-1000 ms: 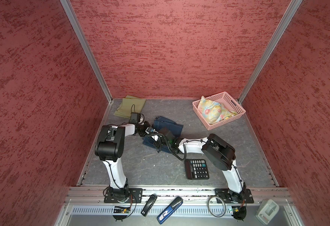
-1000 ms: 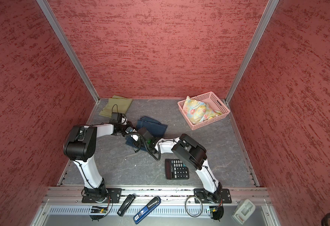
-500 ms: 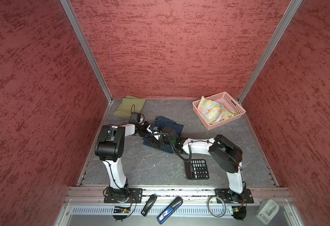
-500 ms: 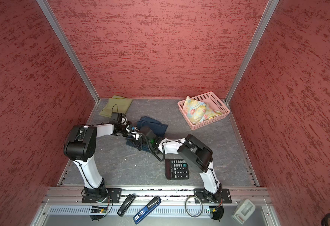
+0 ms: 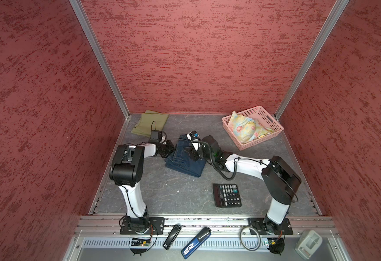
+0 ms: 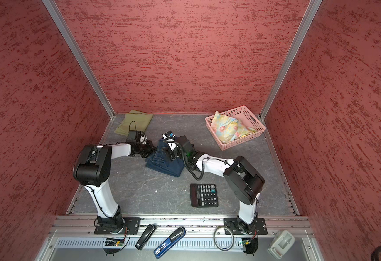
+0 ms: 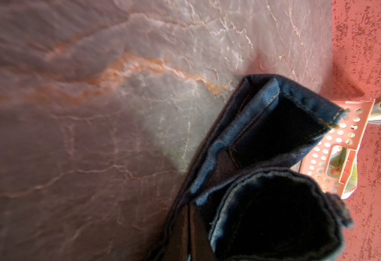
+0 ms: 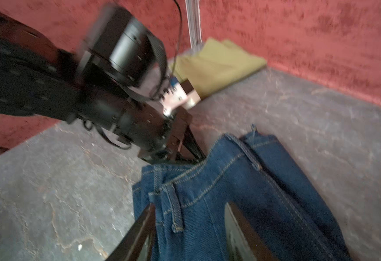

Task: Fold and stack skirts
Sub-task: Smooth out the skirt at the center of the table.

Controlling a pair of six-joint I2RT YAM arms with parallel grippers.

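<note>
Folded dark denim skirt (image 5: 185,162); low left gripper (image 8: 194,153) pinches its edge; right gripper (image 8: 189,210) over it, jaws parted.

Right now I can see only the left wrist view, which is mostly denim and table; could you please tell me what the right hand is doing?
Observer: The right hand is open, raised well above the denim skirt, with a belt loop between its fingers.
Operator: Thank you. Where is the olive skirt?
Observer: The olive skirt lies folded in the far left corner, apart from the denim.
Operator: Is anything else lying about?
Observer: A calculator lies on the near side, apart from the denim.
</note>
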